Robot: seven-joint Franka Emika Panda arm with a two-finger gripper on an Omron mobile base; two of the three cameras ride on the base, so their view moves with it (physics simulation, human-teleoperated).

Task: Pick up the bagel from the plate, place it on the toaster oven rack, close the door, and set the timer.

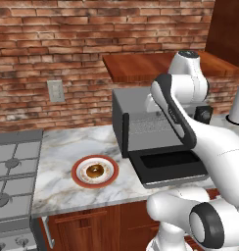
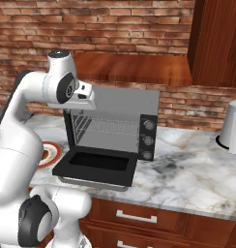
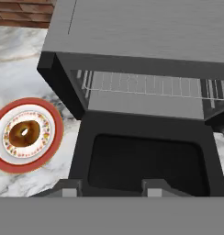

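Jaws: two dark fingertips at the lower edge of the hand view, set apart with a clear gap between them, nothing held; poised above the front edge of the lowered door.

Door: dark grey, black glass window, folded fully down and lying flat in front of the oven mouth.

Toaster oven: boxy dark grey body on the marble bench, open at the front; round knobs down its right side in the right base view.

Toaster oven rack: silver wire grid spanning the grey interior, bare.

Plate: round, white with red-orange rim, on the bench just left of the open door, apart from it.

Bagel: golden-brown ring, lying flat in the centre of the plate.

Stove: grey cooktop at the bench's left end.

Wall outlet: pale plate on the brick wall.

Kettle: white vessel, far right on the bench, well apart from the oven.
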